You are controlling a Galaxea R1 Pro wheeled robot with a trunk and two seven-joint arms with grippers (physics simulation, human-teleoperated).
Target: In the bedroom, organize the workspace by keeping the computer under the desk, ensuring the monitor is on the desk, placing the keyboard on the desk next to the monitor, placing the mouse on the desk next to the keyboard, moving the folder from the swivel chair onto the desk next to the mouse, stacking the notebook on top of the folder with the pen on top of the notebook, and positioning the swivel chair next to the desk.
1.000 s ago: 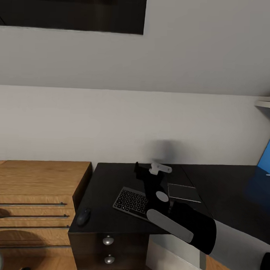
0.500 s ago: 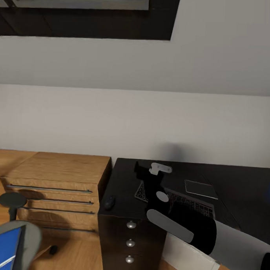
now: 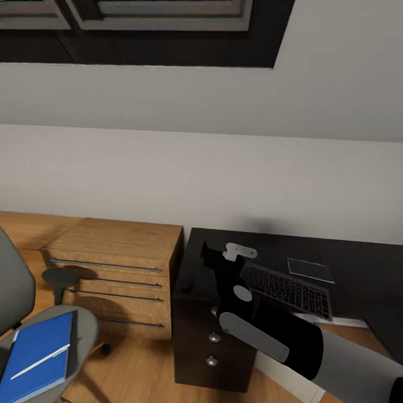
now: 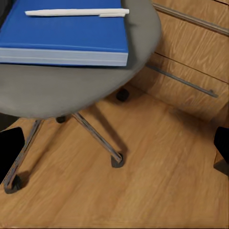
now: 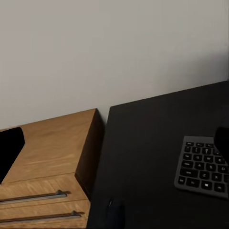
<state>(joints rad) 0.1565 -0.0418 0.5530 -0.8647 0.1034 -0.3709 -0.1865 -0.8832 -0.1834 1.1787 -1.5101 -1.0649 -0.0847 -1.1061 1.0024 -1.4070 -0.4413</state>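
The right gripper [image 3: 222,253] hung, fingers spread and empty, above the black desk [image 3: 362,273] beside the keyboard [image 3: 287,287], while pen [image 4: 76,12] and blue notebook [image 4: 67,38] lay on the swivel chair [image 4: 57,90].

Clearance around desk end and chair seat

Desk [image 3: 369,264] top: bare black surface open between keyboard [image 3: 285,287] and the desk's left edge, except mouse [image 5: 112,212] near the front corner; a flat grey pad [image 3: 309,268] lies behind the keyboard. Right arm [image 3: 266,330] hangs over the desk's front corner. Wooden dresser [image 3: 117,245] sits just beside the desk end, narrow gap only. Swivel chair [image 4: 57,90] seat carries a blue book [image 4: 62,36] with pen [image 4: 76,12] on top, open from above; backrest [image 3: 4,287] rises beside it; chrome legs spread over open floor [image 4: 157,181]
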